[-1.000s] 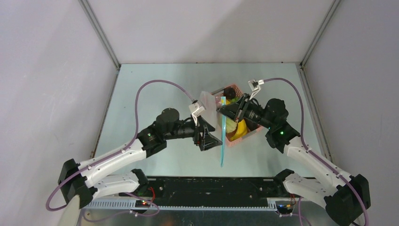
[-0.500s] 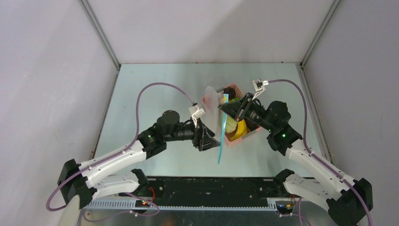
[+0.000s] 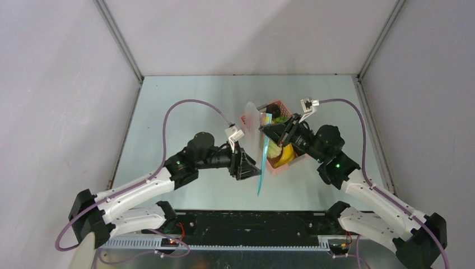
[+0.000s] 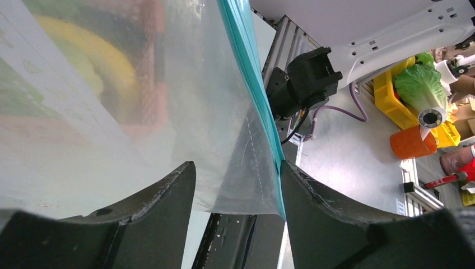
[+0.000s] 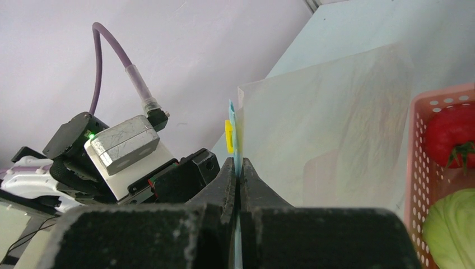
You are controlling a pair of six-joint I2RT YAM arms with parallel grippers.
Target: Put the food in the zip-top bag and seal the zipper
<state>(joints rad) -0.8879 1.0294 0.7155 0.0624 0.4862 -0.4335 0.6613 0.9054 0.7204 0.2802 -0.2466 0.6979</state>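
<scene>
The clear zip-top bag [image 3: 255,126] hangs upright in the air beside the pink basket [image 3: 297,158]. Its teal zipper [image 3: 261,168] runs down towards the near edge. My right gripper [image 3: 264,129] is shut on the zipper's upper end [image 5: 231,109], with its jaws pressed flat on the strip [image 5: 240,168]. My left gripper [image 3: 249,166] straddles the bag's lower corner [image 4: 246,185]. Its jaws stand apart [image 4: 236,168], and the zipper [image 4: 246,50] touches the right finger [image 4: 313,196]. The food lies in the basket: banana [image 3: 287,154], cabbage [image 5: 451,230], red fruit [image 5: 451,140].
The basket wall [image 5: 417,185] stands just right of the hanging bag. The right arm's base [image 4: 305,81] and the table's near rail lie beyond the bag's lower corner. Grey enclosure walls close in the table on three sides.
My left gripper's jaws have narrowed around the bag's lower corner. The bag has swung slightly left, and the right arm has shifted a little with it.
</scene>
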